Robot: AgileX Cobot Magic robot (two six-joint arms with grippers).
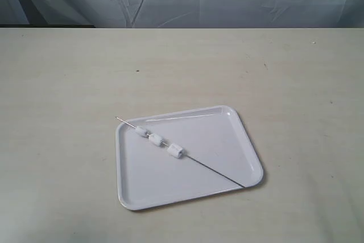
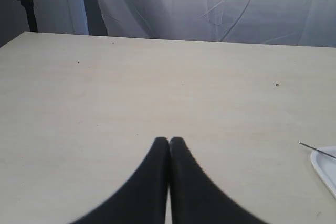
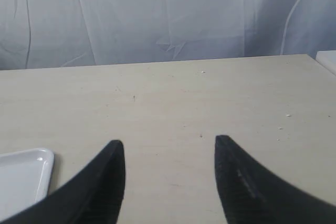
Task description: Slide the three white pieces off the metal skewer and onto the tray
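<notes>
Skewer (image 1: pixel 210 169) and its load lie on the tray (image 1: pixel 170 183), which sits on the bench (image 1: pixel 68 83) toward the near edge in the exterior view, turned a little askew. Neither arm shows in that view.

The left pincer (image 2: pixel 169 141) has its two dark fingers pressed together with nothing between them. It hangs over bare bench, and its wrist view catches only the thin tip of the skewer (image 2: pixel 315 149) and one corner of the tray (image 2: pixel 326 167), off to one side and well apart from the fingertips. The right pincer (image 3: pixel 169 142) stands wide apart and empty, also over bare bench, with a corner of the tray (image 3: pixel 21 177) at the margin of its view, clear of the fingers.

The skewer is a thin grey rod running corner to corner across the tray, its far-left end poking out past the rim. The three white pieces (image 1: pixel 154 139), short soft-looking cylinders, are threaded on its far-left half, the third set slightly apart.
</notes>
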